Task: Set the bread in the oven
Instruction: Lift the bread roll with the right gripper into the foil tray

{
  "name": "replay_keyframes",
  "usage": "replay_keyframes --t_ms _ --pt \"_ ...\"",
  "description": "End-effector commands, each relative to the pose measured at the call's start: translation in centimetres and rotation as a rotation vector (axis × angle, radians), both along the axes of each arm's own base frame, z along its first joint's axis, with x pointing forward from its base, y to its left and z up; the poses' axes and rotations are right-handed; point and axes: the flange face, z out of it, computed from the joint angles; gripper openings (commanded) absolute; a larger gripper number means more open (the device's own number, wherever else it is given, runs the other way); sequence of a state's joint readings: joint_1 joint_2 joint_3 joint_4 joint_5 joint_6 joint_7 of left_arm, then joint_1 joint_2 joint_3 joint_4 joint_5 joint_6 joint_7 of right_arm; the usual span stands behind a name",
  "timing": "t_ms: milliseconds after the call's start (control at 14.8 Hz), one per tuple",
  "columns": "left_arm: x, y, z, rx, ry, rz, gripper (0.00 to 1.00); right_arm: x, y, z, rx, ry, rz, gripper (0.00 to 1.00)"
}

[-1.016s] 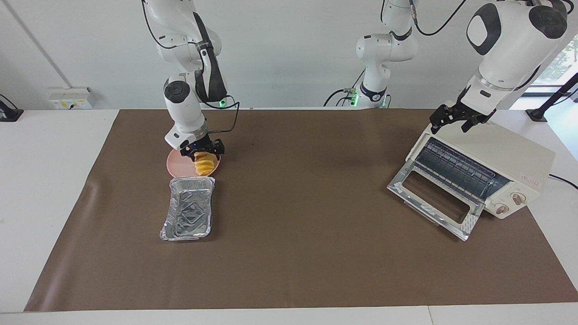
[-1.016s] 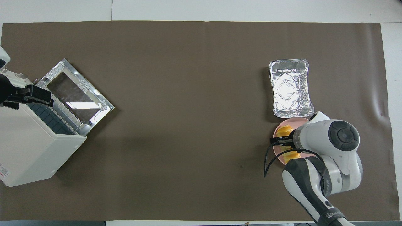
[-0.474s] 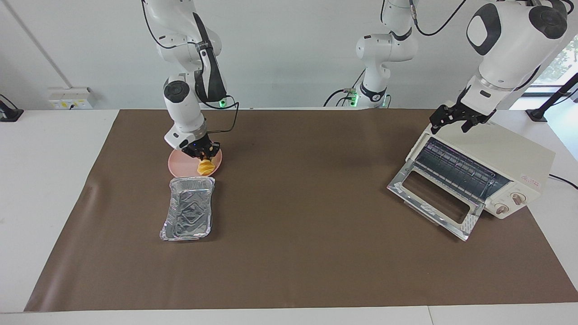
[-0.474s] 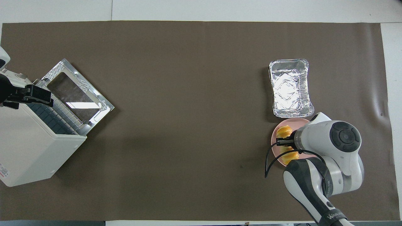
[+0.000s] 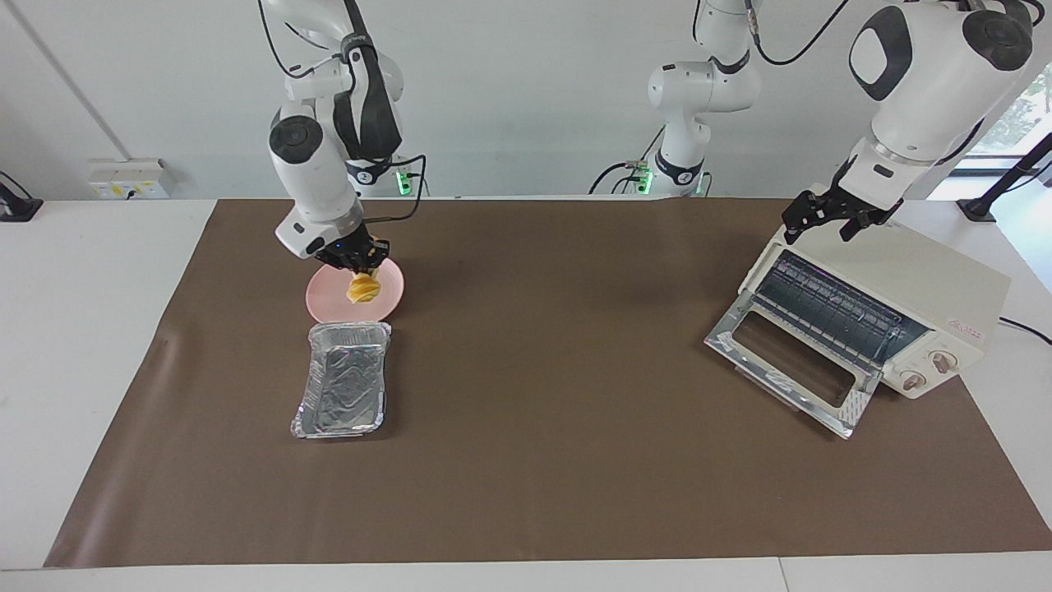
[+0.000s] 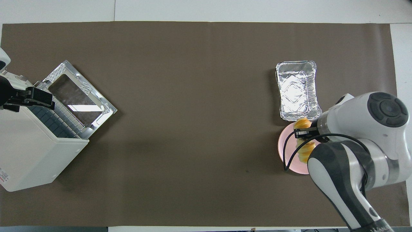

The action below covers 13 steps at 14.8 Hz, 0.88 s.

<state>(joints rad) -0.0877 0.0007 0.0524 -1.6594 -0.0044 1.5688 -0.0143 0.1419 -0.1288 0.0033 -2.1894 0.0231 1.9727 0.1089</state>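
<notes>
Two arms share the brown-covered table (image 5: 526, 493), and only one has changed over the last second. Largest on the table is the oven (image 5: 896, 312), at the left arm's end, its glass door dropped open and its wire rack showing; it sits where it sat before. The left gripper (image 5: 830, 220) hangs just above the oven's top edge, over the end of the open mouth, exactly as it did a second ago, its fingers spread apart and empty; that arm waits.

Next in size, the foil tray (image 5: 341, 380) lies at the right arm's end of the table, unmoved, below the right gripper (image 5: 359, 265) and a little farther from the robots than the pink plate (image 5: 329, 300) directly under that gripper.

Smallest is the bread (image 5: 362, 288). A second ago it lay on the plate with the right gripper lowered around it; now the gripper has risen with its fingers pinched around the loaf's middle. The bread hangs level in the fingers, over the plate, well clear of the pink surface. In the overhead view the loaf (image 6: 304, 146) shows on either side of the closed fingers (image 6: 302, 132), over the plate's edge nearest the tray.
</notes>
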Motion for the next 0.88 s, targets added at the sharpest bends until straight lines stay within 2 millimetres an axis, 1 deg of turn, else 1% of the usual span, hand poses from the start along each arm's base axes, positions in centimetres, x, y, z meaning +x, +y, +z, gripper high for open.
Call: replay_keyframes --t_ms 0,135,203,406,542,610,813 --pt "-0.6 0.2 0.1 -0.004 -0.012 -0.006 1.0 4.2 -2.9 1.8 0.069 -0.044 0.034 0.01" --pt "-0.6 0.2 0.1 -0.004 -0.012 -0.006 1.0 6.8 -3.6 2.0 0.084 -0.086 0.028 0.02" --pt "-0.6 0.2 0.1 -0.004 -0.012 -0.006 1.0 8.3 -3.9 2.0 0.082 -0.099 0.029 0.04" --pt "-0.6 0.2 0.1 -0.004 -0.012 -0.006 1.0 12.2 -2.8 0.8 0.087 -0.134 0.039 0.05" --pt "-0.7 0.2 0.1 -0.004 -0.01 -0.006 1.0 13.6 -2.8 -1.5 0.083 -0.17 0.033 0.05" --pt "-0.6 0.2 0.1 -0.004 -0.011 -0.006 1.0 14.0 -3.0 -2.4 0.082 -0.174 0.03 0.05" --pt "-0.6 0.2 0.1 -0.004 -0.012 -0.006 1.0 15.5 -3.2 -4.2 0.082 -0.192 0.021 0.05"
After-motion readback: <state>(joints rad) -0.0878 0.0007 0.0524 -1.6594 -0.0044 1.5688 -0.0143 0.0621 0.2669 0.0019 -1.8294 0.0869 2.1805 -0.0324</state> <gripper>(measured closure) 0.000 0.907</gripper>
